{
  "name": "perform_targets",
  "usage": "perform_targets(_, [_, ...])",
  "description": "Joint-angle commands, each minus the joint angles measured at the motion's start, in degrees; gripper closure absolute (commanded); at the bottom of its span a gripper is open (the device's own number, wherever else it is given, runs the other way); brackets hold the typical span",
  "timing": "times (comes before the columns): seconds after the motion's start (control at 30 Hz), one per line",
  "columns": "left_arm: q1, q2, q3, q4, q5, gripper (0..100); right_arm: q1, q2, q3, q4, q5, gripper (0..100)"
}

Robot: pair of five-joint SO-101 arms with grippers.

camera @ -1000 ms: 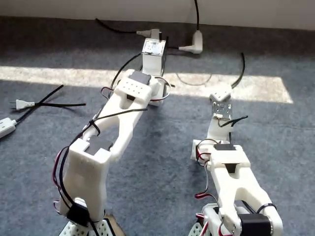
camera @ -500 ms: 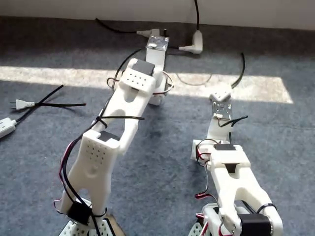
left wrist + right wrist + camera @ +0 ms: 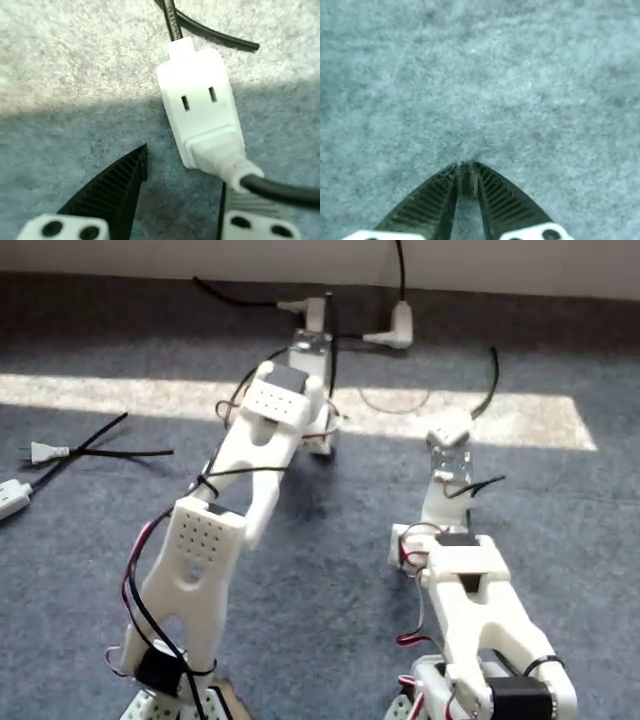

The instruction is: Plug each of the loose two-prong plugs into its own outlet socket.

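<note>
A white outlet socket (image 3: 197,102) with two slots lies on the grey carpet, and a white plug (image 3: 217,155) on a black cord (image 3: 280,192) is seated in its near end. My left gripper (image 3: 182,177) hovers open just short of that plug, one black finger (image 3: 117,187) on each side. From above, the left gripper (image 3: 316,337) is stretched out to the socket (image 3: 316,310) near the far wall. A loose two-prong plug (image 3: 43,451) lies at the far left. My right gripper (image 3: 465,170) is shut over bare carpet, mid-right in the high view (image 3: 448,430).
Another white plug (image 3: 398,328) on a black cord lies by the wall, right of the socket. The end of a white power strip (image 3: 10,498) pokes in at the left edge. Black cords trail across the carpet at back and left.
The left arm has opened its gripper over the white socket. The right arm has stayed put.
</note>
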Motion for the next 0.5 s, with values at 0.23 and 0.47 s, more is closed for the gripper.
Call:
perform_targets(0.23, [0.4, -0.7, -11.0, -3.2, -0.1, 72, -1.2, -1.3, -0.5, -1.5, -0.6, 99.2])
perform_targets(0.47, [1.8, -0.6, -6.4, -9.8, -0.1, 72, -1.2, -1.3, -0.5, -1.5, -0.6, 99.2])
